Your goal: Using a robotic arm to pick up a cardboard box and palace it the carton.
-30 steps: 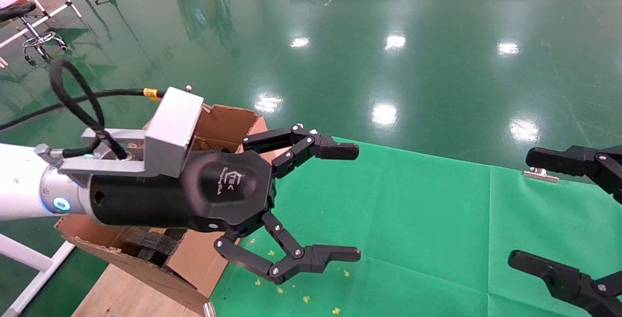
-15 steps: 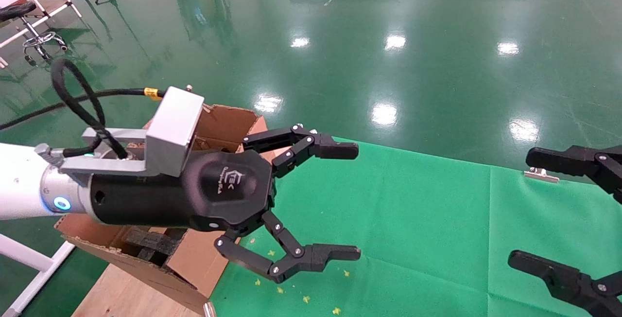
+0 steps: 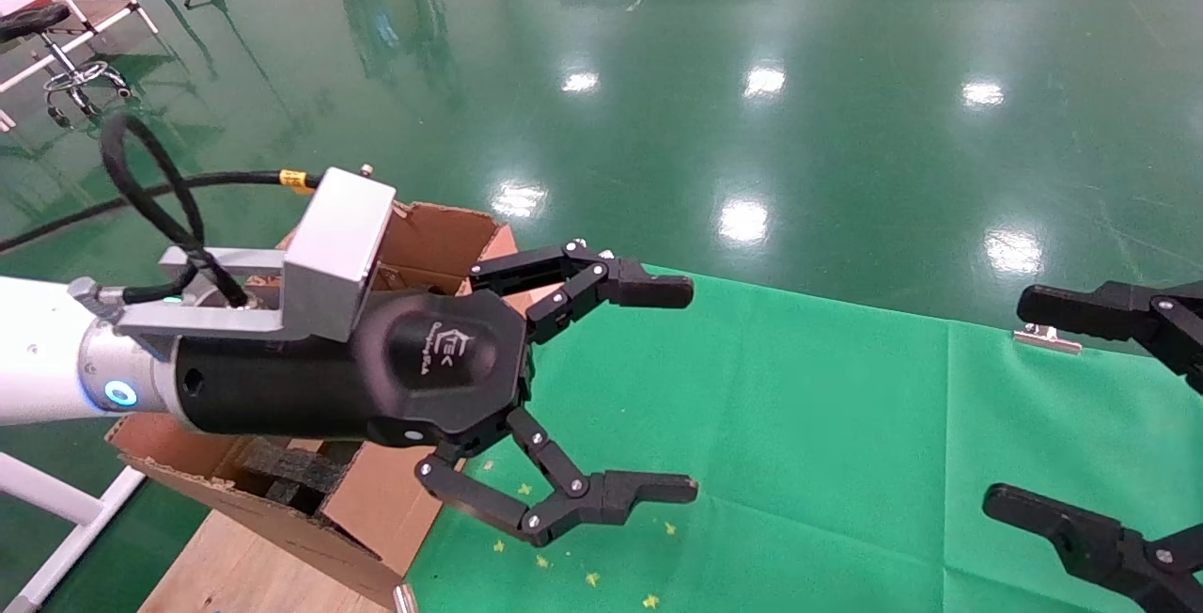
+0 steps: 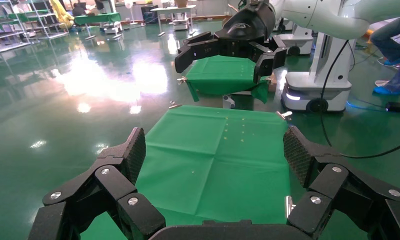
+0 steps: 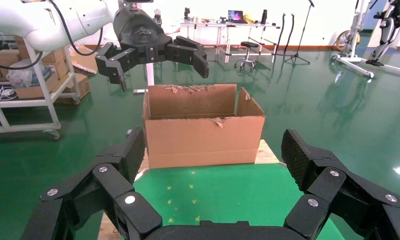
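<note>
The carton [image 3: 434,229] stands at the left end of the table, its torn flaps open and black foam pieces [image 3: 282,468] inside; the right wrist view shows its long side [image 5: 203,135]. My left gripper [image 3: 677,390] hovers just right of the carton above the green cloth, open and empty. In its own view the left gripper [image 4: 214,150] frames only bare cloth. My right gripper [image 3: 1020,401] hangs open and empty at the table's right end, and the right gripper [image 5: 213,150] faces the carton across the cloth. The cardboard box is in view.
A green cloth [image 3: 799,425] covers the table, held by a metal clip [image 3: 1046,338] at the far edge. Small yellow marks [image 3: 592,579] dot it near the carton. A wooden board [image 3: 235,566] lies under the carton. Glossy green floor surrounds the table.
</note>
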Available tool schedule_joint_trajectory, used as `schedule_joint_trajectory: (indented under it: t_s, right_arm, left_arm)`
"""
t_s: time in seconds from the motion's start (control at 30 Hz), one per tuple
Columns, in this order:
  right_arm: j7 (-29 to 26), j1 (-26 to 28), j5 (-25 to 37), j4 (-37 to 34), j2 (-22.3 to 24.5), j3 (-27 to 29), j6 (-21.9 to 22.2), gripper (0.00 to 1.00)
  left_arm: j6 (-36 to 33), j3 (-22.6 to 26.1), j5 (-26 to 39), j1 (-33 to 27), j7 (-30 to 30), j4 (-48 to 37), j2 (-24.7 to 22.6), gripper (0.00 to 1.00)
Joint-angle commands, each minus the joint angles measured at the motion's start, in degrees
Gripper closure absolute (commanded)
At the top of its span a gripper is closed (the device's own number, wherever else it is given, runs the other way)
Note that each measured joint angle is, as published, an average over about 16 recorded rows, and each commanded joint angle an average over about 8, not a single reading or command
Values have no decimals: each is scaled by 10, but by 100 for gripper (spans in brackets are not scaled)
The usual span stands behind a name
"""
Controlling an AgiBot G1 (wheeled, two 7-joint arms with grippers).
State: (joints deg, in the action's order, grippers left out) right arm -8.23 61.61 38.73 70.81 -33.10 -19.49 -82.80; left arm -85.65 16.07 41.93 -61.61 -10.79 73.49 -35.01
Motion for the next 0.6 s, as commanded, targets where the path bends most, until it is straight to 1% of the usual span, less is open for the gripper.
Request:
schedule_joint_trajectory:
  t_s: [0.03,0.6]
  right_arm:
    - [0,0,0,0,0,0,0,0]
    - [0,0,0,0,0,0,0,0]
  left_arm:
    - [0,0,0,0,0,0,0,0]
    - [0,0,0,0,0,0,0,0]
